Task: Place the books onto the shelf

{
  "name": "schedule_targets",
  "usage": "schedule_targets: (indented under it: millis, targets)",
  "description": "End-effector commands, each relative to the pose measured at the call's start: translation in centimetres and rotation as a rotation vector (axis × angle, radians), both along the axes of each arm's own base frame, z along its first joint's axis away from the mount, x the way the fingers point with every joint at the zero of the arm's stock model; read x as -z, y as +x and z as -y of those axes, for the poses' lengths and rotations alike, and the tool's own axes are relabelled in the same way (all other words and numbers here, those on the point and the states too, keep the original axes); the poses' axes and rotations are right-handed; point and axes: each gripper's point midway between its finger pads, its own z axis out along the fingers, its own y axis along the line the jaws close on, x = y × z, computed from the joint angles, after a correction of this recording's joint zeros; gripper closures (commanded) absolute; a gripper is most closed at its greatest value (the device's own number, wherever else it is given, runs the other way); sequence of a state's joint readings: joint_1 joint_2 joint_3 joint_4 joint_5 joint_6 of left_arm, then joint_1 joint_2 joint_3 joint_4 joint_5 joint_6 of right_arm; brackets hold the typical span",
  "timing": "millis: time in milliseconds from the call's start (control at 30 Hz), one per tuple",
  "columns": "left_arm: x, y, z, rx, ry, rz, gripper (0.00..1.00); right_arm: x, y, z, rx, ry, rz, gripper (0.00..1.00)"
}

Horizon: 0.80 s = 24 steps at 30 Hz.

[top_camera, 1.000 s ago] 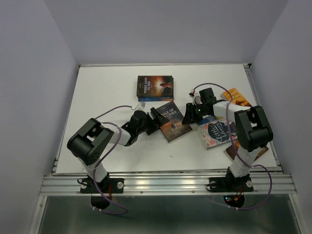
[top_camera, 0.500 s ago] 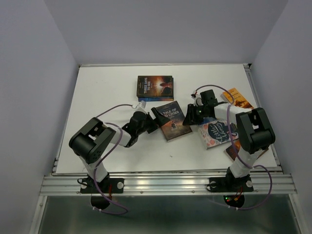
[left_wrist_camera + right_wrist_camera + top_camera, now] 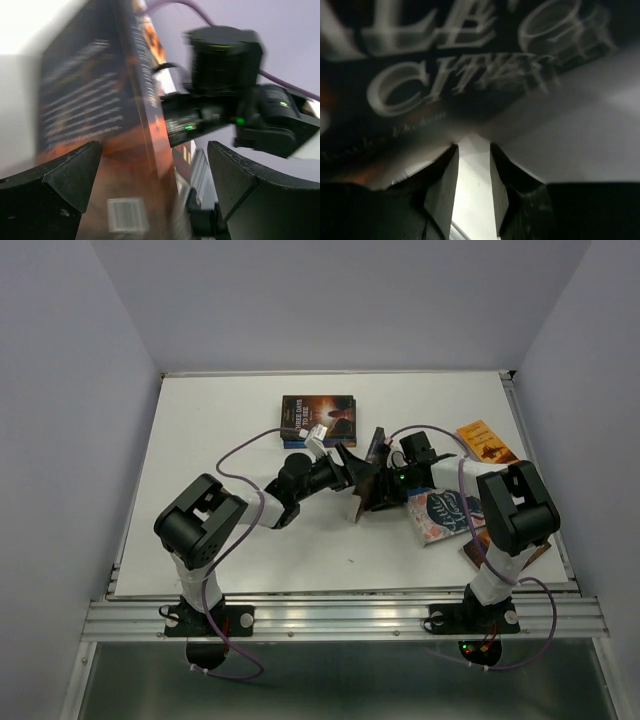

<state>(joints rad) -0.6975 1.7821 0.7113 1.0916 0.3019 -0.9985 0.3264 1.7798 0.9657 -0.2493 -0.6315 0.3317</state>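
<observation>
The dark brown book (image 3: 365,483) is seen from above tipped up on edge mid-tabletop (image 3: 200,440). It is flanked by the left gripper (image 3: 345,465) on its left and the right gripper (image 3: 388,485) on its right, both equally near. Its long axis runs roughly away from the bases. A stack of books (image 3: 318,418) lies just beyond, and a pink-teal book (image 3: 445,512) lies to the right. In the left wrist view the book stands between wide-open fingers (image 3: 65,175), unclamped. In the right wrist view the cover fills the top. The fingers (image 3: 442,185) are narrowly parted, with nothing seen between them.
</observation>
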Motion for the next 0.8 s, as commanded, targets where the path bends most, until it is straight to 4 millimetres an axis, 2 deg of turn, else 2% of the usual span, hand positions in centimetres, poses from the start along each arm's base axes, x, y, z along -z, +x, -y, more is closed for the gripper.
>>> schedule_targets:
  millis: [0,67,100,200,367,567,667,700,767]
  targets:
    - [-6.4,-6.7,4.9,0.356,-0.137,0.109,0.02,-0.5,-3.7,-4.1,-0.151,0.114,-0.057,0.68]
    - [-4.6,-6.1,5.0,0.345,-0.042,0.111,0.04,-0.7,-3.5,-4.0,-0.146,0.109,-0.044,0.67]
    - [-2.6,-5.9,4.9,0.338,0.031,0.045,0.05,-0.7,-3.2,-3.8,-0.134,0.106,-0.041,0.67]
    - [0.3,-4.7,4.1,0.298,0.17,-0.014,0.12,-0.9,-3.2,-3.6,-0.128,0.101,-0.035,0.67]
    - [3.5,-3.8,3.8,0.3,0.36,-0.055,0.06,-1.3,-2.6,-3.5,-0.114,0.085,-0.004,0.66]
    - [1.6,-3.2,5.4,0.331,0.357,0.011,0.04,-1.7,-2.7,-3.6,-0.134,0.095,0.004,0.65]
    - [2.0,-3.3,5.8,0.346,0.402,0.015,0.04,-1.8,-2.5,-3.7,-0.134,0.095,0.01,0.65]
    - [2.0,-3.3,6.0,0.352,0.408,0.019,0.06,-1.8,-2.4,-3.7,-0.133,0.094,0.014,0.65]
    - [2.5,-3.5,6.0,0.359,0.423,0.0,0.39,-2.0,-2.3,-3.7,-0.133,0.098,0.018,0.65]
